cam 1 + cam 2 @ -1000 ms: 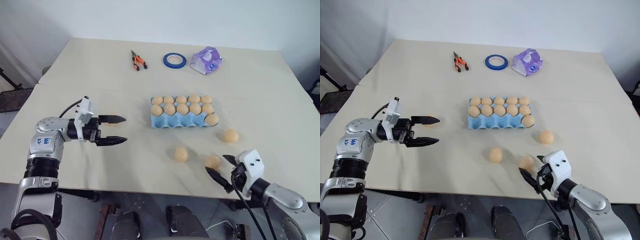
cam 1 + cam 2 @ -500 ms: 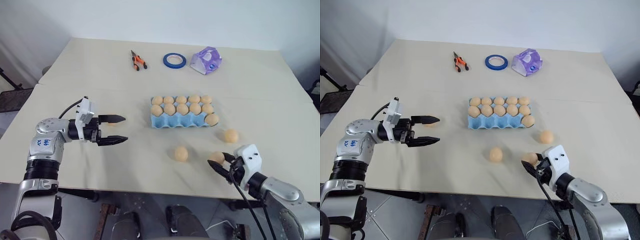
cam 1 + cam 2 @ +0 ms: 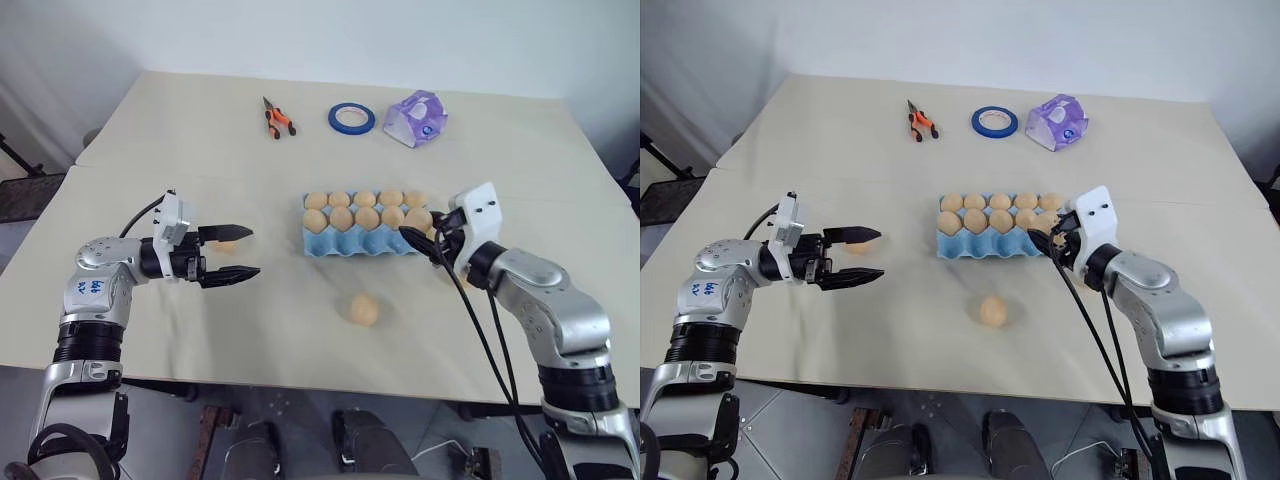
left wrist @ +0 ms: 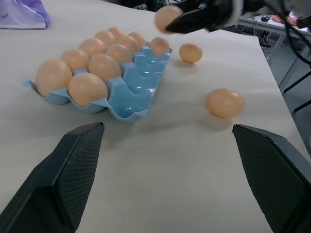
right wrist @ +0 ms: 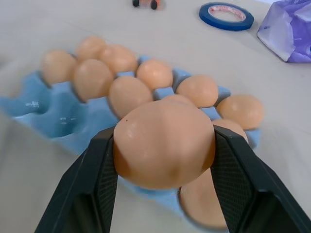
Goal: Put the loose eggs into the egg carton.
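- Egg carton, mid-counter: back rows filled, front row mostly empty.
- Right pincer grasps one egg above carton's right end.
- Left pincer released, empty.
- Loose eggs remain on counter.

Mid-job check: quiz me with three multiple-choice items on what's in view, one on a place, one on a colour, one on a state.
1. Where is the egg that the right tool holds?
A. beside the tape ring
B. over the egg carton's right end
C. at the left tool

2. What colour is the tape ring?
A. blue
B. red
C. yellow

3. How is the left tool?
A. shut on an egg
B. shut on the pliers
C. open, empty

B: the right tool grips the egg above the egg carton.
A: the tape ring is blue.
C: the left tool has spread fingers with nothing between them.
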{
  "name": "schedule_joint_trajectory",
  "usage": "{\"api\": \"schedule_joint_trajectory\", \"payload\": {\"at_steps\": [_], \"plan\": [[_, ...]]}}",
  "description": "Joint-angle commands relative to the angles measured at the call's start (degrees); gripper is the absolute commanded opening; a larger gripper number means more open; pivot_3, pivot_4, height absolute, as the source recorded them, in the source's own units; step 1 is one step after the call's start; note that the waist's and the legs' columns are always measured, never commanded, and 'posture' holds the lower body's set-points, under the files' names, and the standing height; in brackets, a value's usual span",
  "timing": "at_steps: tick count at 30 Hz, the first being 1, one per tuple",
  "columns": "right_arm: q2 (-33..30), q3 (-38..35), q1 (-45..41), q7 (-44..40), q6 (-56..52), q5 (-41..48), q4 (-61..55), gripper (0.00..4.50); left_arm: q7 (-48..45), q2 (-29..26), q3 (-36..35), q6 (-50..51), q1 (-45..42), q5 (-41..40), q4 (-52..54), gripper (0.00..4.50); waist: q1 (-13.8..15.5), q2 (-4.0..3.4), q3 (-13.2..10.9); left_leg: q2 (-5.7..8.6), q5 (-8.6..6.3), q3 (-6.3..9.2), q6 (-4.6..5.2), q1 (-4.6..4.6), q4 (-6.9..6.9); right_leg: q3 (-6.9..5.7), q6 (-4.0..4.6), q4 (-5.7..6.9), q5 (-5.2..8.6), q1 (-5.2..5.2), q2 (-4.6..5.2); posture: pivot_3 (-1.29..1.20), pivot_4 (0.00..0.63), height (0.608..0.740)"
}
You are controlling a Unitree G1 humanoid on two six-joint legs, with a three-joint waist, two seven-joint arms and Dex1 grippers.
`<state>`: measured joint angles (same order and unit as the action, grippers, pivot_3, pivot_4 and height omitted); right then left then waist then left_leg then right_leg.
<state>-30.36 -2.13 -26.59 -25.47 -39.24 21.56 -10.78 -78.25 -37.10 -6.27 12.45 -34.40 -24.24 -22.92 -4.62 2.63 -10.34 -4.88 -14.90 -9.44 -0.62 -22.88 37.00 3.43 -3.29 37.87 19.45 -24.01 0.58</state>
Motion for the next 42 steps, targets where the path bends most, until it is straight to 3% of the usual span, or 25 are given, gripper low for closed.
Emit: {"api": "schedule_joint_trajectory", "payload": {"at_steps": [1, 5, 11, 12, 19, 22, 26, 31, 37, 42], "plan": [[0.7, 1.7, -3.0, -0.6, 4.8, -3.9, 6.0, 2.31, 0.9, -0.6, -1.7, 0.2, 1.0, -1.4, 2.8, 4.50, 0.0, 0.00, 0.0, -0.01, 0.01, 0.00, -0.01, -0.13, 0.06, 0.00, -0.02, 0.03, 0.00, -0.12, -0.01, 0.00, 0.150, 0.740], [0.9, 3.5, -4.5, -1.7, 7.4, -6.4, 10.1, 2.31, 1.7, -1.0, -2.2, 0.6, 2.0, -1.8, 3.9, 4.50, -0.1, -0.01, 0.0, -0.02, 0.07, -0.10, -0.07, -0.41, 0.10, 0.05, -0.04, 0.16, 0.00, -0.48, -0.02, 0.00, 0.150, 0.740], [1.6, 4.0, -4.2, -3.2, 7.1, -6.4, 8.5, 4.31, 2.5, -1.0, -2.7, 1.0, 3.0, -2.1, 5.1, 4.50, -0.3, -0.02, 0.0, -0.03, 0.19, -0.15, -0.13, -0.35, 0.14, 0.08, -0.04, 0.40, 0.00, -0.50, -0.04, 0.00, 0.150, 0.740], [1.7, 3.8, -4.1, -3.5, 6.8, -6.2, 7.8, 4.47, 2.5, -1.0, -2.7, 1.0, 3.0, -2.1, 5.0, 4.50, -0.3, -0.02, 0.0, -0.03, 0.20, -0.16, -0.14, -0.33, 0.15, 0.09, -0.04, 0.45, 0.00, -0.50, -0.04, 0.00, 0.150, 0.740], [1.1, 2.1, -3.6, -4.2, 5.4, -5.5, 3.3, 4.47, 2.7, -0.4, -2.3, 0.6, 2.0, -1.8, 4.1, 4.50, -0.2, -0.02, 0.0, -0.01, 0.27, -0.13, -0.14, -0.32, 0.18, 0.08, -0.03, 0.64, 0.00, -0.54, -0.01, 0.00, 0.150, 0.740], [-1.1, -2.5, -1.2, -5.0, 3.2, -2.6, -2.9, 4.47, 2.6, -0.3, -2.2, 0.5, 1.4, -1.7, 3.7, 4.50, -0.1, -0.02, 0.0, 0.00, 0.27, -0.11, -0.13, -0.32, 0.17, 0.07, -0.03, 0.64, 0.00, -0.54, -0.01, 0.00, 0.150, 0.740], [-4.7, -9.2, 6.1, -7.7, 2.2, 1.8, -11.2, 4.47, 2.2, -0.2, -2.2, 0.1, 0.9, -1.6, 2.8, 4.50, 0.5, -0.03, 0.0, 0.01, 0.26, -0.04, -0.13, -0.35, 0.12, 0.03, -0.03, 0.51, 0.00, -0.52, 0.00, 0.00, 0.150, 0.740], [-10.0, -22.5, 23.4, -14.7, 5.0, 5.5, -18.0, 4.47, 1.8, 0.3, -1.8, -0.6, -0.2, -1.2, 1.1, 4.50, 1.5, -0.03, 0.0, 0.02, 0.24, -0.04, -0.11, -0.36, 0.07, 0.02, -0.03, 0.34, 0.00, -0.46, -0.02, 0.00, 0.150, 0.740], [-9.3, -34.4, 36.5, -20.7, 13.3, 6.8, -12.9, 4.47, 1.3, 1.4, -1.1, -2.2, -2.1, -0.7, -1.6, 4.50, 1.4, -0.02, 0.0, 0.11, 0.28, -0.07, 0.01, -0.27, 0.17, 0.03, -0.14, 0.37, -0.11, -0.34, -0.02, 0.00, 0.150, 0.740], [-9.2, -37.4, 40.7, -22.6, 17.9, 7.2, -9.4, 4.47, 1.0, 1.5, -0.9, -2.9, -2.8, -0.7, -2.8, 4.50, 1.1, -0.03, 0.0, 0.13, 0.27, -0.07, 0.22, -0.08, 0.14, 0.06, -0.14, 0.29, -0.26, -0.17, 0.00, 0.00, 0.150, 0.740]]}}
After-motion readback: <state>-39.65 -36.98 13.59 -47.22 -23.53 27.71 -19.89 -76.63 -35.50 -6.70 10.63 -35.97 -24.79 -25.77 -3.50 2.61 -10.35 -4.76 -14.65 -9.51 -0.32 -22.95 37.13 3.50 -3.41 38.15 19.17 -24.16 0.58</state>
